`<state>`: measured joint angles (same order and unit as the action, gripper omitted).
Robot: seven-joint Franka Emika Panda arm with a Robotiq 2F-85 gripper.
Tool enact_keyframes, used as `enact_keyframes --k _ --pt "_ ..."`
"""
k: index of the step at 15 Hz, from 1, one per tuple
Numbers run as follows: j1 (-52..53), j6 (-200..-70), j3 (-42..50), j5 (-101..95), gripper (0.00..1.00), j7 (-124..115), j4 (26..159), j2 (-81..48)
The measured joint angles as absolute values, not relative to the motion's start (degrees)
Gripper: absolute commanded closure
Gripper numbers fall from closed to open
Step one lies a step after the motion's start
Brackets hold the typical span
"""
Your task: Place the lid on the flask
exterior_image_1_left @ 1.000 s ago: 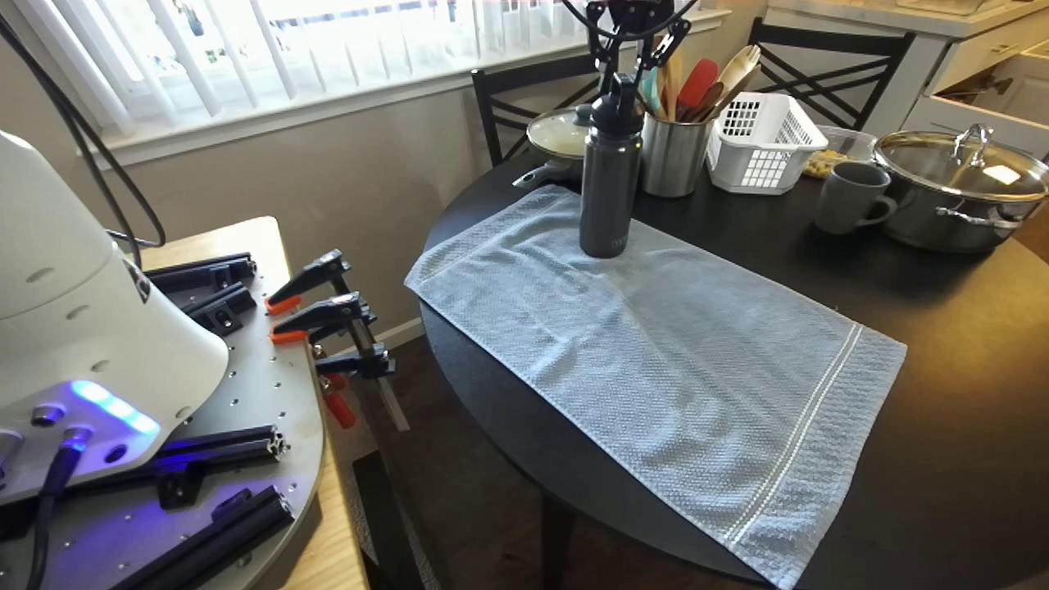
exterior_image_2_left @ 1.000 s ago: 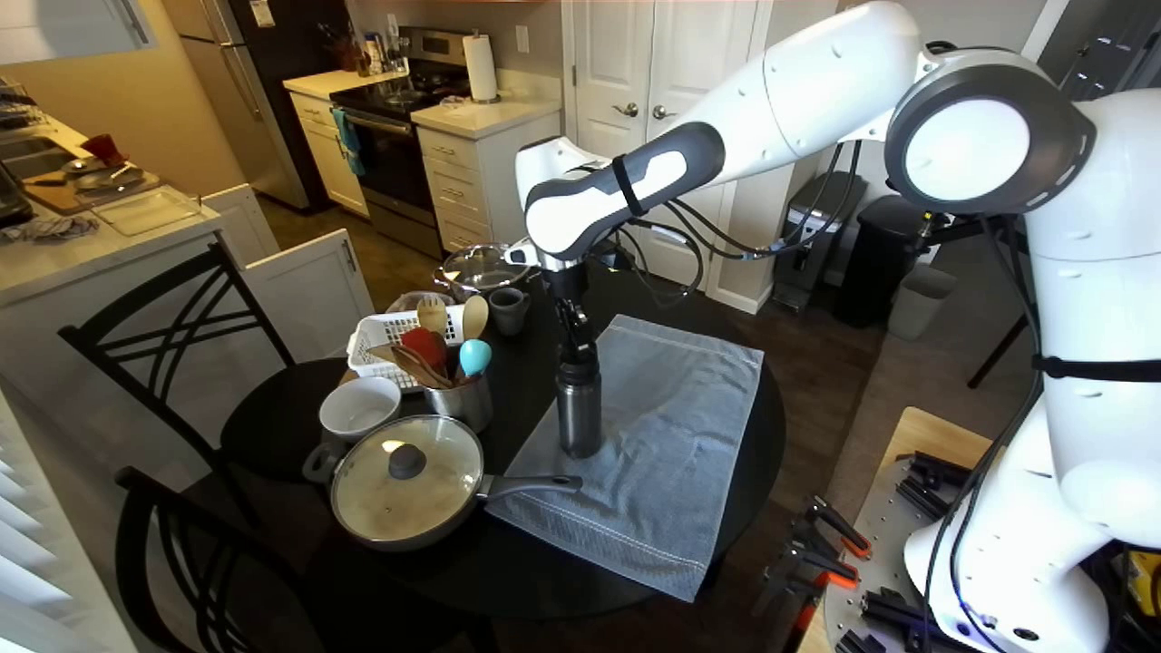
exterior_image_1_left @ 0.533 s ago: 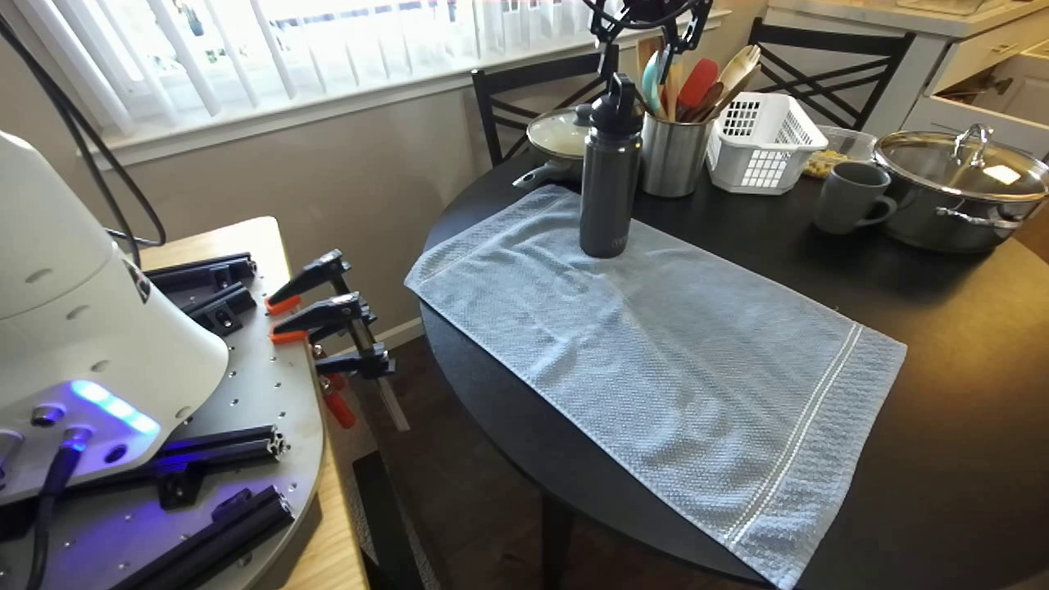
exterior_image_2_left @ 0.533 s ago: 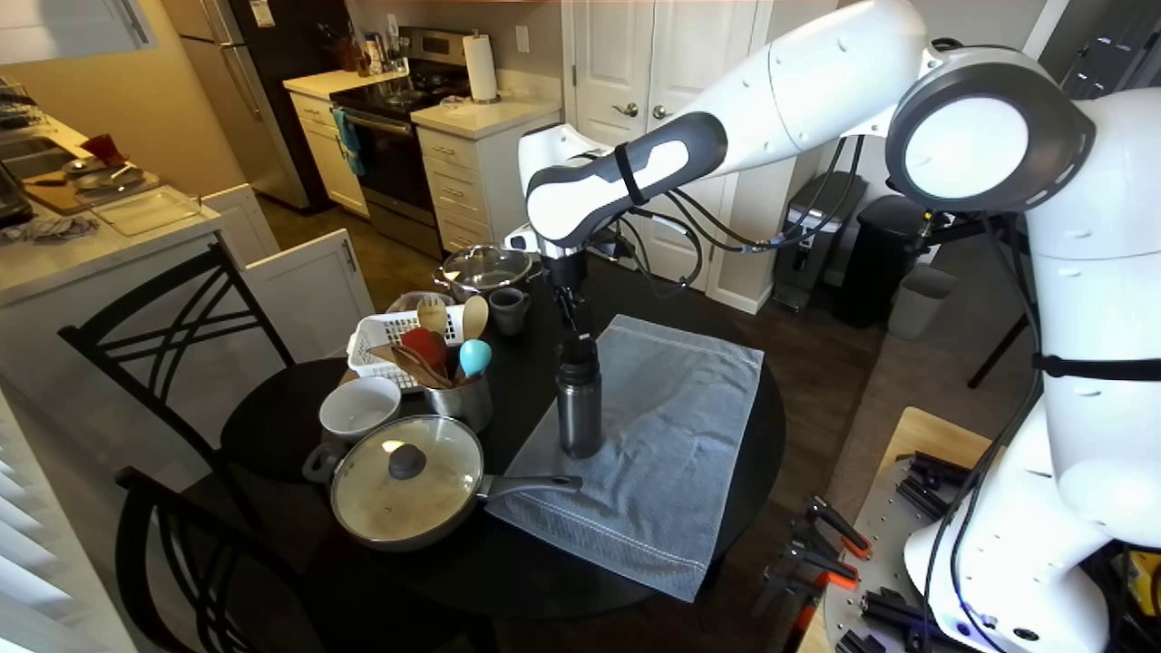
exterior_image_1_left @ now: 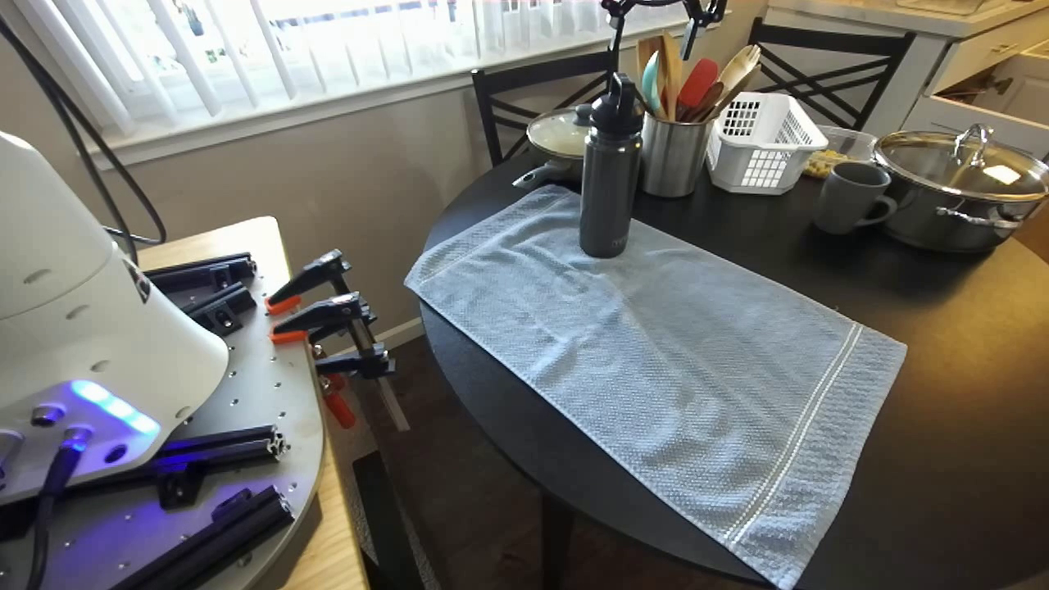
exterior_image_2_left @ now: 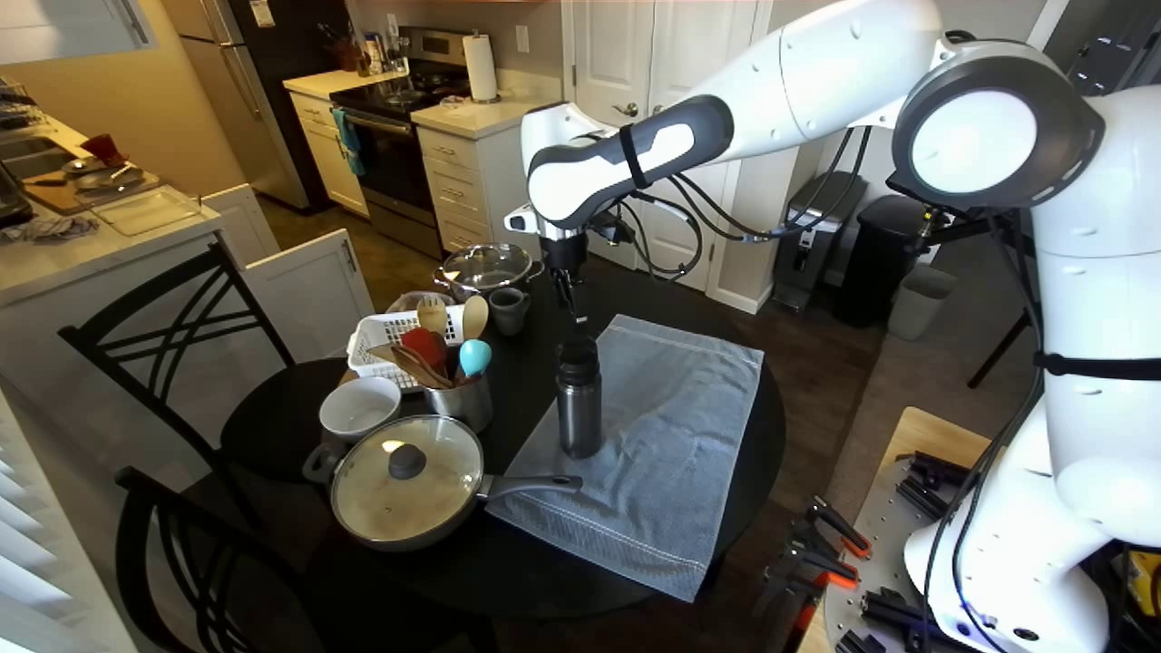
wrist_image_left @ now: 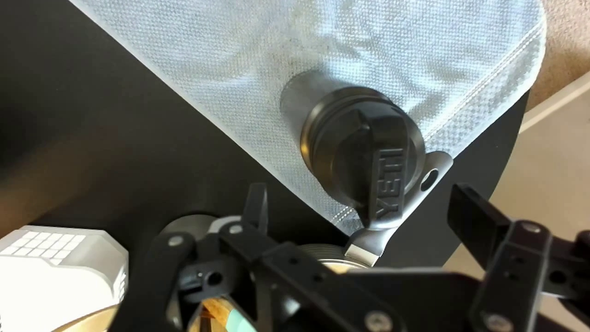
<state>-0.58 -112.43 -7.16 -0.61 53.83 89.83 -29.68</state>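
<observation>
The flask, a dark grey metallic cylinder, stands upright on the blue-grey towel. Its black lid sits on the mouth, and both show in an exterior view too as flask and lid. From above, in the wrist view, the lid covers the flask's top, and its raised handle carries embossed letters. My gripper is open, its fingers spread wide with nothing gripped. It hovers above the lid, apart from it, as an exterior view shows at the gripper.
Close to the flask stand a utensil holder with tall utensils and a lidded pan whose handle reaches over the towel. A white basket, a grey mug, a steel pot and a white bowl share the round table.
My gripper has spread its fingers, let go of the lid and risen away from it. The lid has stayed on the flask, and the flask has not moved.
</observation>
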Motion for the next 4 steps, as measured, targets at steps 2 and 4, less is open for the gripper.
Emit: enact_keyframes --k 2,4 --pt "-0.5 -112.4 -7.2 -0.6 0.00 53.8 89.8 -29.9" --pt "-0.5 -112.4 -7.2 -0.6 0.00 53.8 89.8 -29.9"
